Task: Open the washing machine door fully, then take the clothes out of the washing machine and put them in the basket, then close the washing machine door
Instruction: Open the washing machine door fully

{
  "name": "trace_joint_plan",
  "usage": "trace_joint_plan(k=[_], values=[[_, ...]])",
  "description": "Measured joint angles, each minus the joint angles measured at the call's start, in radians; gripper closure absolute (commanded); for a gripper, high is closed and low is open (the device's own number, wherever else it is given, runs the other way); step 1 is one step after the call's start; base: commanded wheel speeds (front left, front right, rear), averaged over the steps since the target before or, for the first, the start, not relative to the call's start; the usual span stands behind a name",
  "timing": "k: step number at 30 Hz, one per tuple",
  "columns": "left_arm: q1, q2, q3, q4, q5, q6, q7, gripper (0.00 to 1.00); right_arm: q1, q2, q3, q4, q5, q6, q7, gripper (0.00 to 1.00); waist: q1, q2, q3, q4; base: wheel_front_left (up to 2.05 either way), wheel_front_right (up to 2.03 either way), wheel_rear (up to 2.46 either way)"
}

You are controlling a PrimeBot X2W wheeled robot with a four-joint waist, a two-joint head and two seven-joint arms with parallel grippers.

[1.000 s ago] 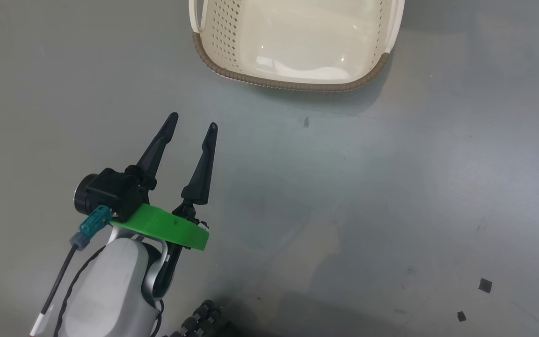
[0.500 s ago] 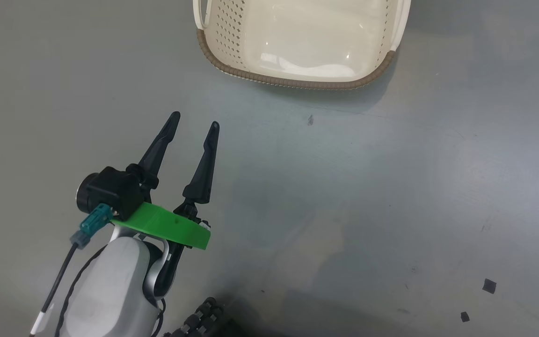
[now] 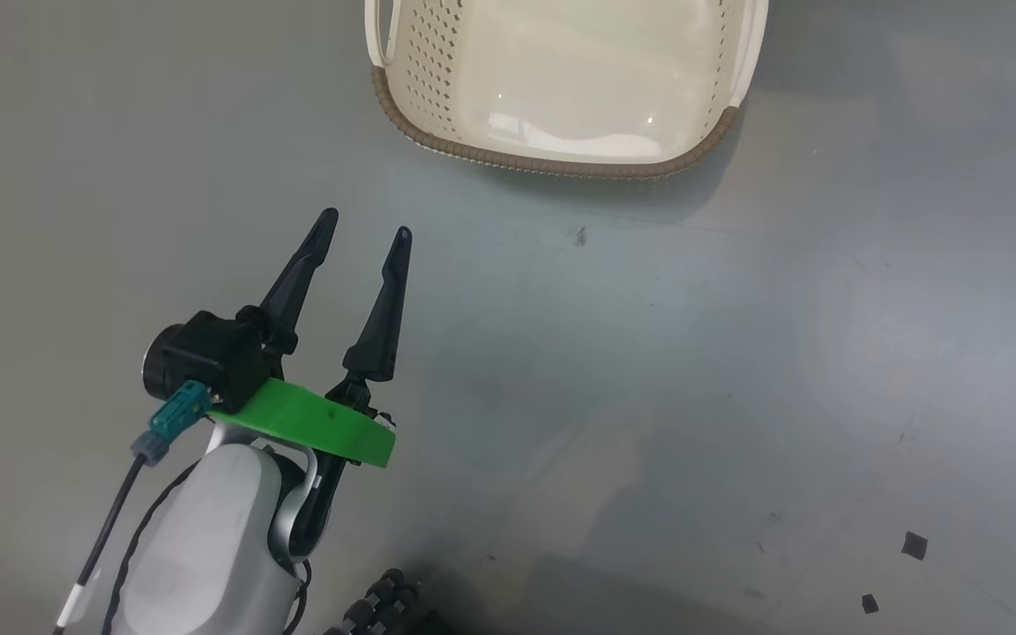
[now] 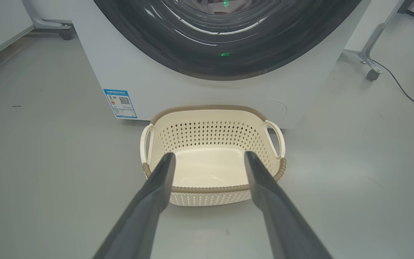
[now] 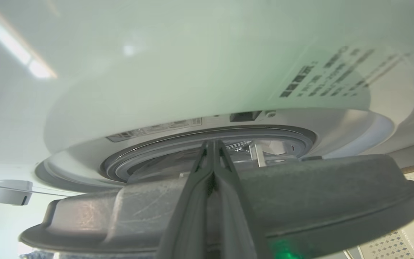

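Basket (image 4: 210,133) ahead of the spread left jaws

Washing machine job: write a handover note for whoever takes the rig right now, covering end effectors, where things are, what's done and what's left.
Left end effector: open, empty, over the floor, pointing at the basket.
Right end effector: shut, holding nothing, fingers across the grey inner edge of the washing machine door.
Basket: empty, on the floor just in front of the washing machine.
Done: door ajar, not fully open.
Left: open door fully, move clothes to basket, close door.
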Motion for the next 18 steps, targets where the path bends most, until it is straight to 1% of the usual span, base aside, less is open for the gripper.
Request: trace_joint_plan(k=[5, 7, 9, 13, 18], values=[[0.0, 0.0, 0.003, 0.002, 0.002, 0.0, 0.0, 0.0, 0.026, 0.0, 0.002, 0.014, 0.02, 0.001, 0.019, 1.0, 0.0, 0.0, -0.023, -0.006, 0.0, 0.0, 0.0], [0.0, 0.0, 0.005, 0.004, 0.003, 0.0, 0.0, 0.0, 0.042, 0.0, 0.008, 0.02, 0.039, 0.01, 0.028, 1.0, 0.0, 0.0, -0.033, -0.009, 0.0, 0.0, 0.0], [0.0, 0.0, 0.005, 0.005, 0.003, 0.0, 0.0, 0.0, 0.048, 0.0, 0.013, 0.023, 0.043, 0.011, 0.033, 1.0, 0.0, 0.0, -0.038, -0.011, 0.0, 0.0, 0.0], [0.0, 0.0, 0.004, 0.012, 0.01, 0.0, 0.0, 0.0, 0.079, 0.004, 0.016, 0.035, 0.057, 0.029, 0.037, 1.0, 0.0, 0.0, -0.061, -0.018, 0.0, 0.0, 0.0], [0.001, 0.0, 0.005, 0.013, 0.011, 0.0, 0.0, 0.0, 0.121, 0.012, 0.018, 0.046, 0.063, 0.04, 0.041, 1.0, 0.0, 0.0, -0.092, -0.025, 0.0, 0.0, 0.0]])
